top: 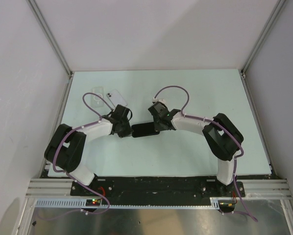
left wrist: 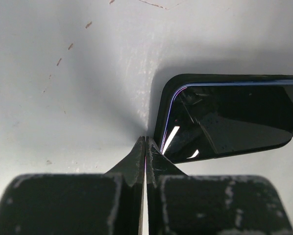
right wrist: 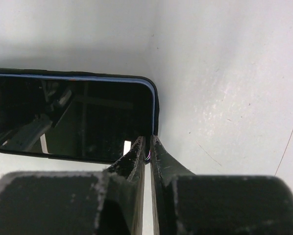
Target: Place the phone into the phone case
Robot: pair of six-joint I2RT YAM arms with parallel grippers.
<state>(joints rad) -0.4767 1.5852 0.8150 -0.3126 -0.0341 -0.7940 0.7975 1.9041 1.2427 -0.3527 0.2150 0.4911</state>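
A dark phone [top: 145, 129] lies flat, screen up, on the white table between my two grippers. A black rim [left wrist: 162, 110] runs round its blue edge and looks like the phone case [right wrist: 156, 105]; the phone [left wrist: 230, 117] sits inside it. My left gripper [top: 131, 132] is shut, its tips [left wrist: 145, 139] right at the phone's left near corner with nothing between them. My right gripper [top: 159, 128] is nearly closed to a thin slit, its tips [right wrist: 147, 139] over the right near corner of the phone [right wrist: 73, 117]. I see the phone's thin edge between them.
At the back left lie a clear case with a ring [top: 94, 100] and a white phone-shaped item [top: 114, 97]. White walls close the table [top: 200, 93] in on three sides, and a metal rail [top: 156, 188] runs along the near edge.
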